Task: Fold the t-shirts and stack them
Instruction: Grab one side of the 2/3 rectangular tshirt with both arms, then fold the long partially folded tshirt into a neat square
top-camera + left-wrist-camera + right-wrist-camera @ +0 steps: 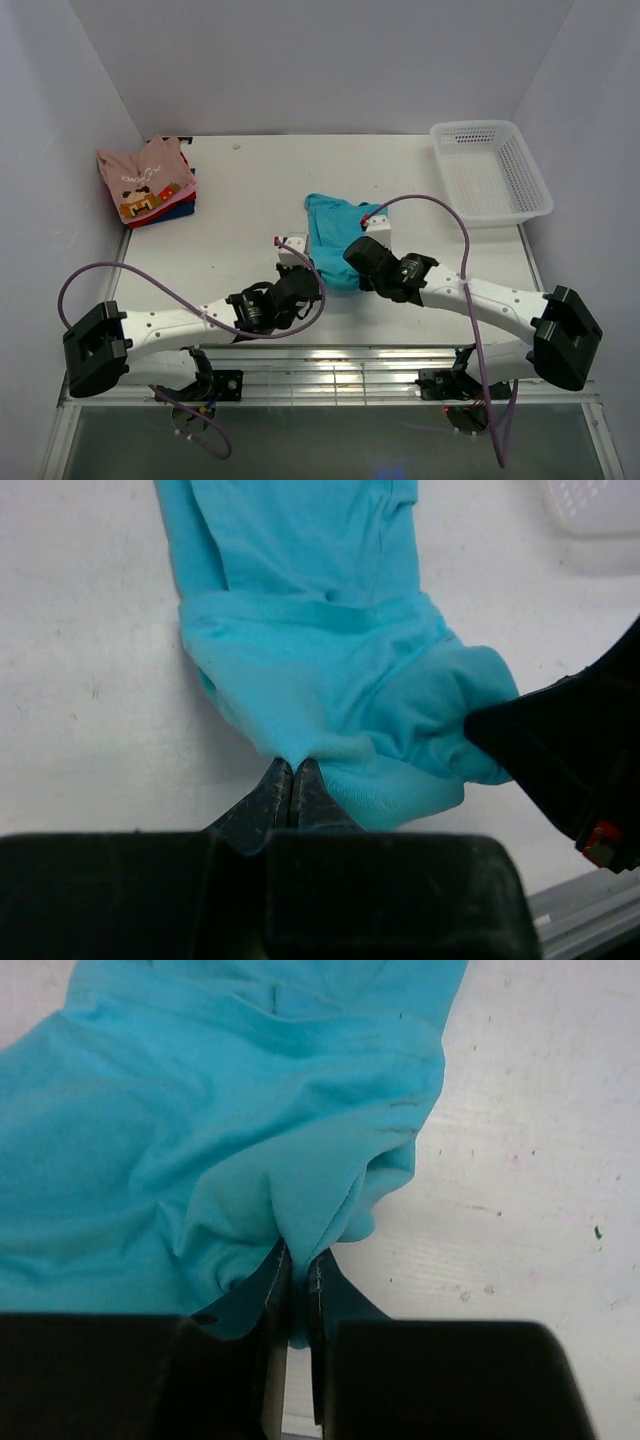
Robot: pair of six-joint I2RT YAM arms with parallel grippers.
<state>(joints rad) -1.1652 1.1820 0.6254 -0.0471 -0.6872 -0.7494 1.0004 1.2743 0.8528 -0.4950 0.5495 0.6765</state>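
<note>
Seen from above, near the middle of a white table [240, 200]: a teal t-shirt [328, 225], bunched and partly doubled over, its near end gathered into soft puckers. At that near end, on the left side, the left gripper [292, 772], well above the tabletop, jaws pressed together on a thin pinch of teal cloth at the tips. Just beside it, to the right, the right gripper [295, 1260], jaws likewise closed tight, nipping a raised fold of the same shirt, with fabric drawn up into a small peak at the grip. Both black-and-white arms angled inward from the near table edge, meeting at the garment. In the far left corner, well apart from the arms, a folded stack [148, 182] of t-shirts: pink with a pixel-block graphic on top, red and dark blue edges showing beneath. In the far right corner, a white mesh basket [490, 170], upright on the table.
</note>
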